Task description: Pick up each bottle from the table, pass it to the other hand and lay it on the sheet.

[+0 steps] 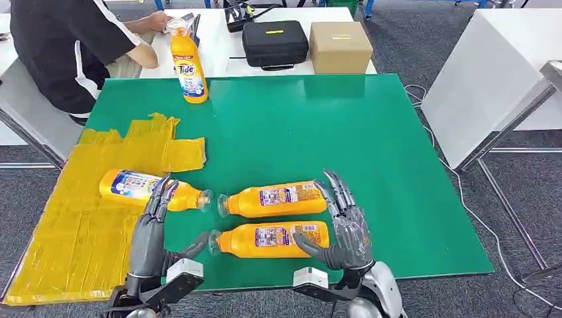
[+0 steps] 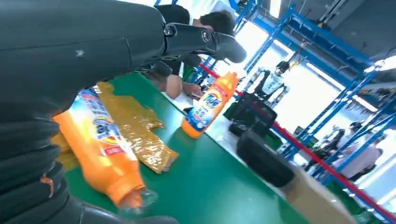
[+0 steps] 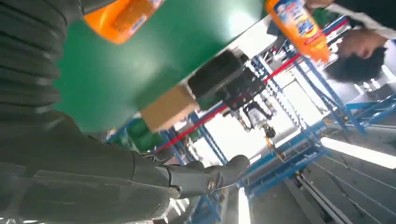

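We see the right robot hand spread wide, fingers extended, its thumb well above the base of the nearest orange plastic detergent bottle lying on the green desk — nothing gripped. The left robot hand is likewise released, fingers reaching over another orange bottle lying on the crinkled yellow sheet. A third lying bottle rests between them — a fourth stands upright at the far edge.

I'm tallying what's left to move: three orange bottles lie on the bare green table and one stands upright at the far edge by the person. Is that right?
Not quite. In the head view only two bottles lie on the bare green table. The third lying bottle rests partly on the yellow sheet, its neck out over the green. The upright bottle does stand at the far edge by the person.
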